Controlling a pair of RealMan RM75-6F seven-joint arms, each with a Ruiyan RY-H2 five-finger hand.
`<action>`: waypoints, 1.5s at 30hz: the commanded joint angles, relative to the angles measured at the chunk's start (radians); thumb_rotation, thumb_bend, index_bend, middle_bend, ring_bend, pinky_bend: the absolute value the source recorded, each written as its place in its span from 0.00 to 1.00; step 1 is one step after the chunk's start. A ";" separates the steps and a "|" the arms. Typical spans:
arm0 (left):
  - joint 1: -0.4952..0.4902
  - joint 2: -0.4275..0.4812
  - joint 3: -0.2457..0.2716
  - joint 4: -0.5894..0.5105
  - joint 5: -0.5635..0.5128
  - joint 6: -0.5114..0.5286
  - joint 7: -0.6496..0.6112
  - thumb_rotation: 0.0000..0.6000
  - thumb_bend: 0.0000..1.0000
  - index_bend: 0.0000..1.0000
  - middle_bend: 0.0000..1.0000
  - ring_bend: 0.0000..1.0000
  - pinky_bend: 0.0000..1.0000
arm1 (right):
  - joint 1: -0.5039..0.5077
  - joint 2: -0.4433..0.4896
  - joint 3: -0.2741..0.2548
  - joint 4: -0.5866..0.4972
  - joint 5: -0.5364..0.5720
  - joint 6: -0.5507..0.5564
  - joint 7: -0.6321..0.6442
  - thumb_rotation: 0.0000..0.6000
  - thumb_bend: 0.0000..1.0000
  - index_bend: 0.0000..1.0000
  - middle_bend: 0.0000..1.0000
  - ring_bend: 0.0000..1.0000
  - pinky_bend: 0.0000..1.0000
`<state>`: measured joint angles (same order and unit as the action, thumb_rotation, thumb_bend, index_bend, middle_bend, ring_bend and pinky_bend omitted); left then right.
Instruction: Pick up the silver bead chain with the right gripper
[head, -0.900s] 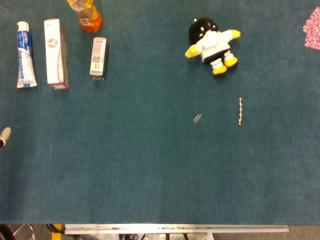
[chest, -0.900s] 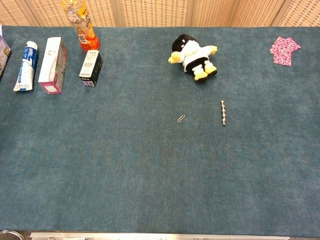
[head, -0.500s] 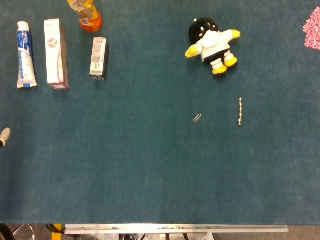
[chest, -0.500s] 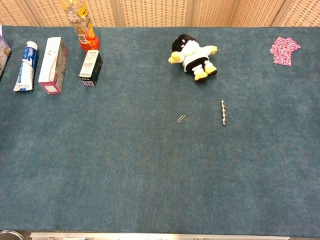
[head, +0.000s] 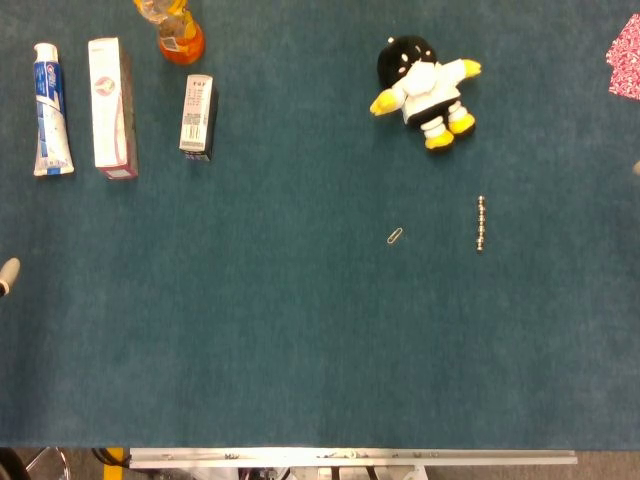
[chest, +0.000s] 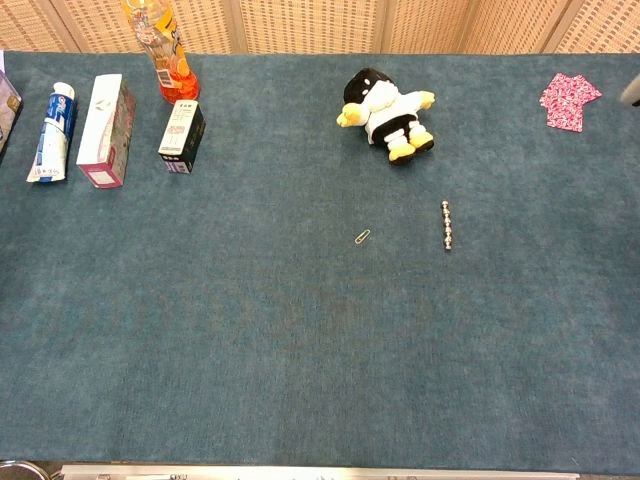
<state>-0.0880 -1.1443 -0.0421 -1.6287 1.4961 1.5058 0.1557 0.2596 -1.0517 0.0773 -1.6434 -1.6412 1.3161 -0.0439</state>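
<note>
The silver bead chain lies straight on the blue cloth, below the plush toy; the chest view shows the bead chain too. A pale tip of my left hand shows at the left edge of the head view, far from the chain. A grey sliver of my right hand shows at the right edge of the chest view, well right of and beyond the chain. In the head view the right hand is only a speck. Neither hand's fingers can be made out.
A paper clip lies left of the chain. A black, white and yellow plush toy sits beyond it. A toothpaste tube, two boxes and an orange bottle stand far left. Pink cloth lies far right.
A sliver of my right hand has appeared at the right edge of both views. The left hand's tip has slipped slightly lower. The chain has not moved.
</note>
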 joint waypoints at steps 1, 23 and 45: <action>0.004 0.002 0.001 -0.001 -0.003 0.003 -0.001 1.00 0.20 0.04 0.04 0.06 0.06 | 0.050 -0.021 0.009 0.015 -0.023 -0.052 -0.045 1.00 0.00 0.38 0.58 0.64 0.81; 0.016 -0.010 0.002 0.016 -0.017 0.004 -0.020 1.00 0.20 0.04 0.04 0.06 0.06 | 0.267 -0.171 -0.049 0.132 -0.072 -0.325 -0.130 1.00 0.04 0.44 0.90 0.97 1.00; 0.032 -0.020 0.000 0.042 -0.030 0.012 -0.050 1.00 0.20 0.04 0.04 0.06 0.06 | 0.365 -0.341 -0.093 0.291 -0.021 -0.448 -0.118 1.00 0.19 0.52 0.91 0.98 1.00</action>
<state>-0.0562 -1.1643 -0.0420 -1.5868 1.4663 1.5179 0.1055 0.6221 -1.3905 -0.0135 -1.3544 -1.6630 0.8693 -0.1602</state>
